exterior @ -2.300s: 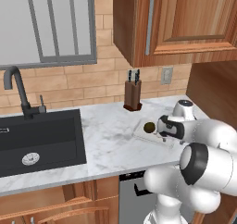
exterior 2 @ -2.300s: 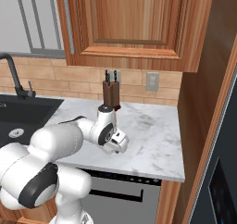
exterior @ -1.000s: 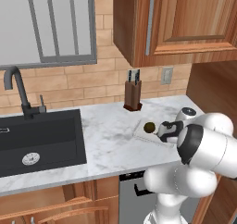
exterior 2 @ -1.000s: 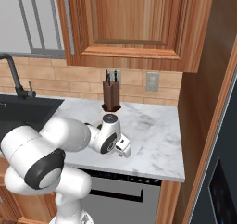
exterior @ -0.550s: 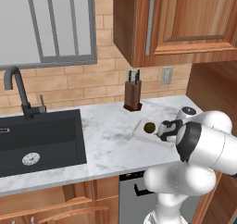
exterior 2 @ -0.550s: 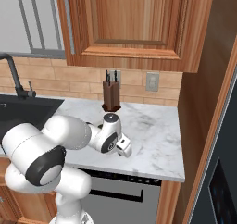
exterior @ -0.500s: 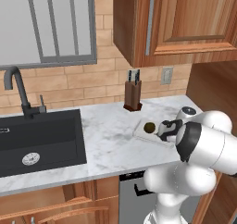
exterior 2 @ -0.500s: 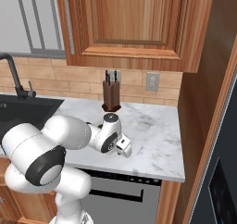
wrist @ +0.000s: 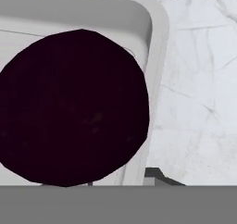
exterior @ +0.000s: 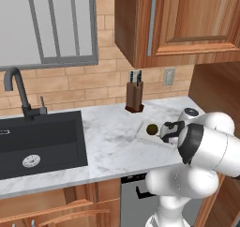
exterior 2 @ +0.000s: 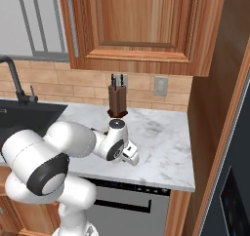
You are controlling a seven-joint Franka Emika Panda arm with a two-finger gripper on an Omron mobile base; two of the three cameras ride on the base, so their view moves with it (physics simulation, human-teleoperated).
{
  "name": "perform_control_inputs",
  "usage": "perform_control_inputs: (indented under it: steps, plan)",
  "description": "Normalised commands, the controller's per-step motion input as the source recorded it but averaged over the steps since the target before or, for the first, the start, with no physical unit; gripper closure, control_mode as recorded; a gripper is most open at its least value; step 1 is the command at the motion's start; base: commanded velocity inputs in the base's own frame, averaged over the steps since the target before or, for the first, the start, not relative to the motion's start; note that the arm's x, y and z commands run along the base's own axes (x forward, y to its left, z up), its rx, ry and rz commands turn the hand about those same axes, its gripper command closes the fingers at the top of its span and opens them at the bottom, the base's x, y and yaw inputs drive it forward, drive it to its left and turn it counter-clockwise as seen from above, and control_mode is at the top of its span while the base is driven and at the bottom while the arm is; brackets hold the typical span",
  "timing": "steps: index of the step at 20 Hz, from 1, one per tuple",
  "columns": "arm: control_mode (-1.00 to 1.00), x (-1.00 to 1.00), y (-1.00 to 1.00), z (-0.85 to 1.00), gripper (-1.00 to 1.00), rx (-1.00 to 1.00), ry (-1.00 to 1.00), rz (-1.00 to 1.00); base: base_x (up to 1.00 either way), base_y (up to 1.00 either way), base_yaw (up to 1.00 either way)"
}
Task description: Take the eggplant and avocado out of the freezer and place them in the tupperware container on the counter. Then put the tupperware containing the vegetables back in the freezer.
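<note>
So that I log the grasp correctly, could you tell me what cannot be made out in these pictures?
- Hand open or shut: left base view, the arm covers its fingers.
- Tupperware container right half: left base view, behind the arm.
- Eggplant left edge: hand view, cut off at the left.

A tan brick wall runs behind the counter, with a grey-framed window above a black sink and its dark faucet. Warm wooden wall cupboards with long metal handles hang to the right. A pale wall socket sits on the brick near a brown knife block. Below the slab shows a grey dishwasher front.
</note>
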Motion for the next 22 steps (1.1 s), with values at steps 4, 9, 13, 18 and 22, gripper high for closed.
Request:
perform_control_inputs:
  steps: [4,9,13,18,22]
  plan:
    - [-1.0,-0.01,0.02,0.09,1.0,0.0,-0.02,-0.01,0.0,0.0,0.0]
    - [-1.0,-0.02,0.0,0.62,1.0,0.0,-0.06,-0.05,0.0,0.0,0.0]
    - [-1.0,0.0,0.0,0.71,1.0,0.0,0.03,-0.07,0.0,0.0,0.0]
    - [-1.0,0.0,0.02,0.6,1.0,0.0,0.1,-0.09,0.0,0.0,0.0]
    - [-1.0,-0.06,0.07,0.48,1.0,0.01,0.0,-0.13,0.0,0.0,0.0]
